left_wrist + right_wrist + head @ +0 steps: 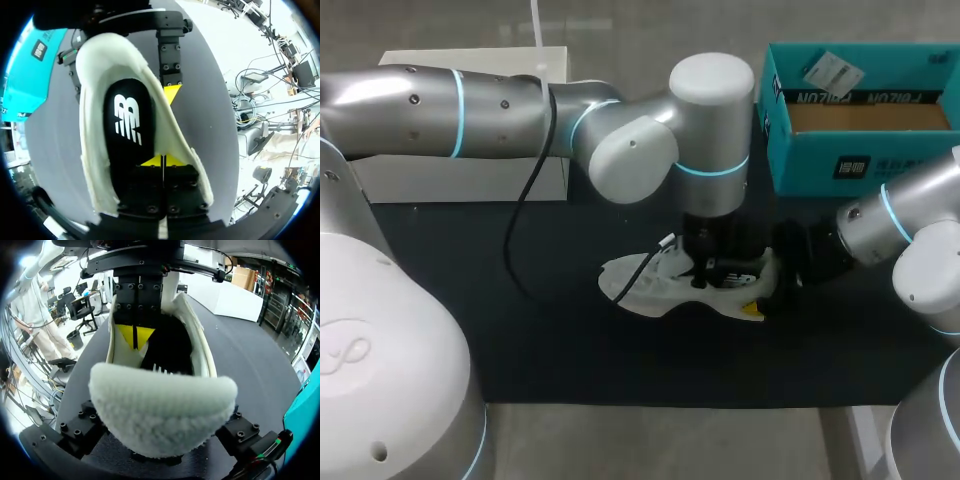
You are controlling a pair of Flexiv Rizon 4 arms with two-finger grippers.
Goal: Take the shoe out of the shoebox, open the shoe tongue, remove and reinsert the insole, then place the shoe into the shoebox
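The fleecy heel of the shoe [162, 410] is closest, filling the space between the right claw's fingers in the right wrist view. The right claw [765, 283] stands wide, with one finger against each side of the heel, so it grips the shoe. Its tips are mostly hidden behind the heel.

The shoe is white and sits on the black mat [570, 350] with its opening upward and its toe toward the left arm's side. The black insole [125, 130] lies inside it.

The left claw [134, 335] comes down from above the shoe. Its yellow tips are pressed together with only a thin seam between them and nothing showing there. They dip into the shoe's opening by one side wall, beside the insole.

The teal box [800, 160] stands open behind the shoe on the heel side, well apart. A white box [470, 175] stands behind the shoe on the toe side.
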